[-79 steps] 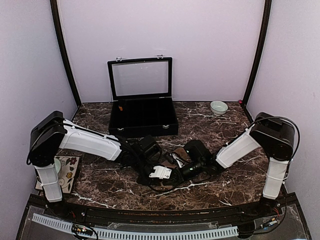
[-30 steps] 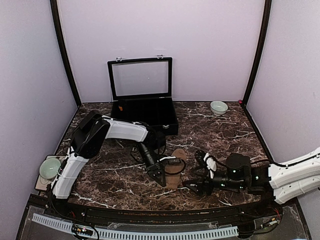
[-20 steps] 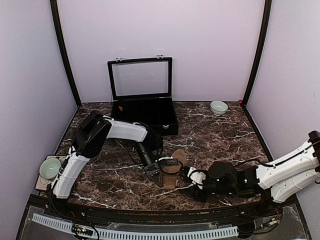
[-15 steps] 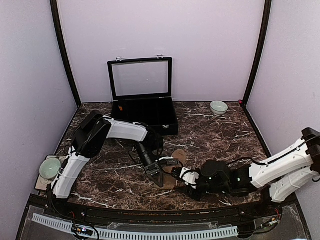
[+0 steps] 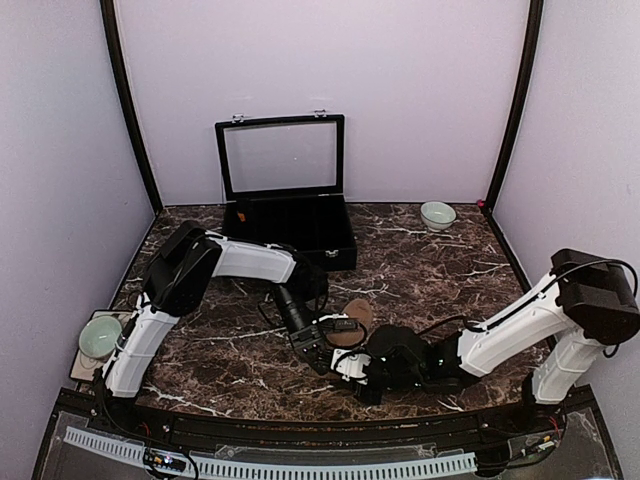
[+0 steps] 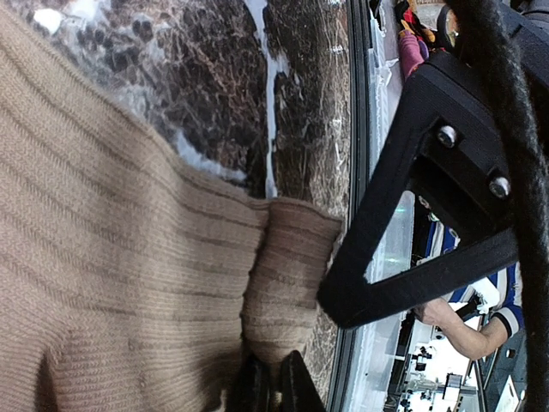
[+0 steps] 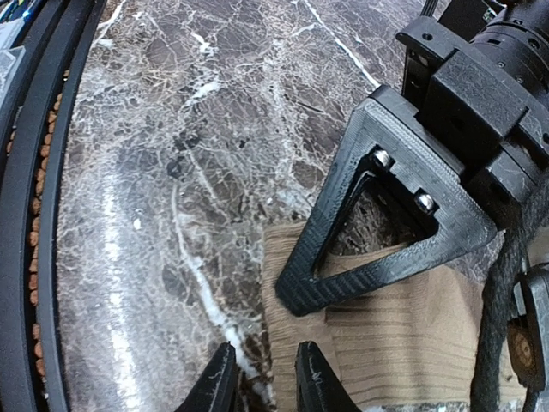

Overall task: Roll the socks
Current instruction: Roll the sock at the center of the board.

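Ribbed knit tan sock (image 6: 129, 257); glossy marble table (image 7: 154, 129)

The counter (image 5: 440, 265) was dark brown marble-patterned stone with white veins. Plain pale lilac walls enclosed it at the back (image 5: 400, 90), left (image 5: 50, 200) and right (image 5: 590, 150). Black curved posts (image 5: 125, 100) stood in the rear corners. A black case (image 5: 290, 258) sat at rear centre with its glass lid (image 5: 282, 157) raised upright. A white slotted strip (image 5: 300, 467) ran along the near edge. Lighting was even.
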{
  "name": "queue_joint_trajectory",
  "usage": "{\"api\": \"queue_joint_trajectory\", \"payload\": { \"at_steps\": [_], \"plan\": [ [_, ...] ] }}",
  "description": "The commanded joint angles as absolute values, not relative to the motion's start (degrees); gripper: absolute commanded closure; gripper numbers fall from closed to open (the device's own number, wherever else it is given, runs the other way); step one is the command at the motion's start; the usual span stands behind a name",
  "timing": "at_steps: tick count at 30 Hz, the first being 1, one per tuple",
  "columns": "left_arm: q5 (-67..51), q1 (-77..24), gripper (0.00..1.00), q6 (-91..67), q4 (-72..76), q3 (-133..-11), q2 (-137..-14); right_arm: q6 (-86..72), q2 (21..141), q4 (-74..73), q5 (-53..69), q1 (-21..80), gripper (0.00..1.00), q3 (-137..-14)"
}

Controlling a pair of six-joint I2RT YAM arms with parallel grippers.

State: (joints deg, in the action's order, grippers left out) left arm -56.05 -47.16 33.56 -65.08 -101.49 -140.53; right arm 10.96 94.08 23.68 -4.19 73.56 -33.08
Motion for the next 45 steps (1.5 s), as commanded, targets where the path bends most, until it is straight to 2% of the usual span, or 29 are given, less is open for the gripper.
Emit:
{"api": "queue_joint_trajectory", "payload": {
  "at_steps": [1,8,10,11,13,14,15,16,26,33,36,40,45],
  "plan": [
    [-28.79,-47.02,0.98,33.06,-59.5,-97.75,-147.48,12.56,96.3,27.36,-3.25,72.69,0.77,-34.41],
    [-29.74,-47.05,0.95,33.31,-59.73,-97.73,-147.08,10.03,97.86,27.43,-3.25,71.41,0.82,-32.61],
    [-30.82,-47.03,0.91,33.97,-60.0,-97.51,-146.28,9.04,98.01,27.36,-3.26,71.28,0.85,-31.95],
    [-31.26,-47.07,0.85,34.35,-60.09,-97.35,-145.57,8.45,98.07,27.14,-3.27,71.16,0.88,-31.7],
    [-32.0,-47.08,0.57,35.47,-60.0,-95.92,-142.73,6.76,98.19,26.3,-3.18,70.67,0.97,-31.58],
    [-32.33,-47.01,0.25,35.79,-59.32,-94.49,-141.46,5.57,98.11,25.56,-2.84,70.34,0.99,-31.74],
    [-32.51,-46.94,0.06,35.82,-57.26,-92.45,-138.05,4.48,98.09,24.76,-1.95,69.76,1.0,-31.88],
    [-32.85,-46.86,0.02,35.88,-55.45,-90.15,-135.19,3.42,98.02,24.1,-0.97,69.3,1.0,-31.85],
    [-30.03,-46.32,0.01,34.23,-44.69,-77.24,-117.0,1.33,97.58,17.92,2.9,68.35,1.0,-33.94],
    [-28.15,-46.58,0.02,33.11,-41.8,-77.6,-124.07,2.61,91.96,23.53,-1.92,69.65,1.0,-32.29],
    [-29.27,-46.5,0.07,34.42,-43.43,-79.12,-126.59,2.96,89.2,22.43,-3.83,71.12,1.0,-31.48],
    [-32.23,-46.53,0.16,37.26,-47.3,-81.68,-129.0,4.47,88.96,22.27,-6.67,74.46,0.98,-32.04],
    [-34.43,-46.58,0.16,41.2,-50.44,-82.76,-130.78,7.02,93.79,25.6,-8.49,75.33,0.92,-35.2]
  ]
}}
